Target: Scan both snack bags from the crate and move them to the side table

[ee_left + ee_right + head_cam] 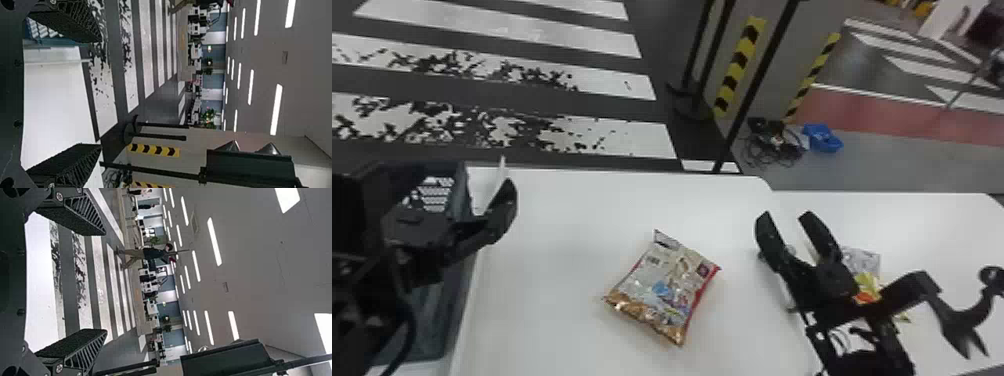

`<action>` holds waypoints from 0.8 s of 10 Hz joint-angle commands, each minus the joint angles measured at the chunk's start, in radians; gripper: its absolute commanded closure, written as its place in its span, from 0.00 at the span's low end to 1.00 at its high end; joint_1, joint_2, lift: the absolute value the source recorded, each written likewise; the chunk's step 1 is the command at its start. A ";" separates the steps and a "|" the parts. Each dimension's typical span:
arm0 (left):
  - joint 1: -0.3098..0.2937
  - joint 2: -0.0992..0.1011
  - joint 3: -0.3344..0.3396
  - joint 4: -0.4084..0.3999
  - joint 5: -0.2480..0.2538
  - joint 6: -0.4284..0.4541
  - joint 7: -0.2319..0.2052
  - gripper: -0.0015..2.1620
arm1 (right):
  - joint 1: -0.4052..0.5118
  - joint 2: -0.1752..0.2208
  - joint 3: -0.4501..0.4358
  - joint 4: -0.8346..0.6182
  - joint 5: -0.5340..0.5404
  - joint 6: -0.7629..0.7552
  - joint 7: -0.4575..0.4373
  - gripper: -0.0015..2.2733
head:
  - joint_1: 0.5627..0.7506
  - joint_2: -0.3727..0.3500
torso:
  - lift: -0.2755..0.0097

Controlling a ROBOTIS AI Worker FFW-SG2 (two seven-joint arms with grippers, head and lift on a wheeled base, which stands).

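Observation:
One snack bag (664,287), beige with a red edge, lies flat on the white table in the head view. A second bag (863,265), silver and yellow, lies farther right, partly covered by the right arm. My right gripper (783,220) is open above the table between the two bags, holding nothing. At the left, my left gripper (504,175) is beside and over the dark crate (432,320). In the left wrist view the left gripper (64,94) stands wide open with nothing between its fingers; the right gripper (68,282) is equally spread in the right wrist view.
A white table (562,215) carries the first bag, and another white surface (922,215) adjoins it at the right. Dark posts (757,85) rise behind the table's far edge. A black hooked stand (957,315) is at the far right.

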State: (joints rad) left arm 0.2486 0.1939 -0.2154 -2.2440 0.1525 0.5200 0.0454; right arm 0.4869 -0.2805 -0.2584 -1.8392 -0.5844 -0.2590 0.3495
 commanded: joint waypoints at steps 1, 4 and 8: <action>0.117 0.024 0.088 -0.057 0.028 -0.057 -0.007 0.02 | 0.005 0.003 0.007 0.001 0.000 0.001 0.002 0.05 | 0.70 0.11 | 0.63; 0.296 0.061 0.232 -0.134 0.070 -0.183 -0.009 0.02 | 0.025 0.009 0.022 0.015 0.002 0.001 0.002 0.05 | 0.70 0.21 | 0.63; 0.391 0.084 0.349 -0.154 0.144 -0.248 -0.030 0.02 | 0.028 0.009 0.062 -0.003 0.015 0.182 0.003 0.06 | 0.70 0.35 | 0.63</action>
State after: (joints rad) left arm 0.6296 0.2766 0.1266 -2.3980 0.2943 0.2797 0.0144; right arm 0.5237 -0.2723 -0.2060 -1.8386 -0.5758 -0.1258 0.3532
